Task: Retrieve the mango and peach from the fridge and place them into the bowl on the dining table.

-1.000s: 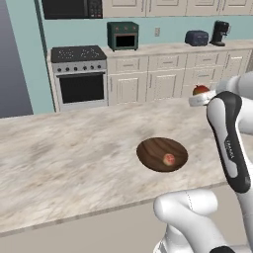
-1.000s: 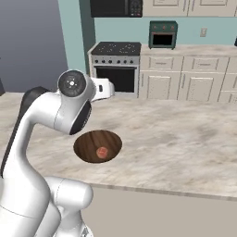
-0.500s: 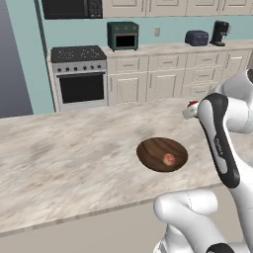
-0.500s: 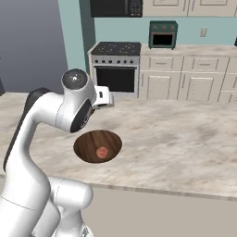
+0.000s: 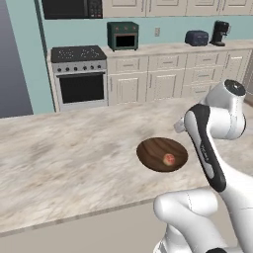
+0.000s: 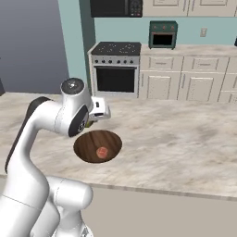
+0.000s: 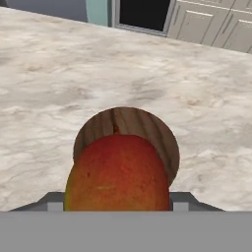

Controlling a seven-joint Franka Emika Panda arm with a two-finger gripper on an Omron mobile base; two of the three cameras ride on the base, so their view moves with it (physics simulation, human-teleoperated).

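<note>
The mango, a roundish fruit with a red-orange blush and a yellow-green edge at its left side, sits close before the hand camera, held in the claw, whose jaws are closed on its two sides; the fingertips themselves are hidden behind the fruit. In the hand view the mango covers the near part of the shallow round dark brown wooden bowl, which lies past it on the worktop, a large slab of pale beige-grey marbled stone. In the left base view the bowl rests toward the near edge of the worktop, right of its middle, and a small pinkish-red round peach lies inside it, right of the bowl's centre. In the right base view the peach lies in the bowl just below the white arm's wrist. Beyond the far edge of the worktop stand white kitchen cabinets, a steel range with a black oven door and a small dark green countertop oven.
</note>
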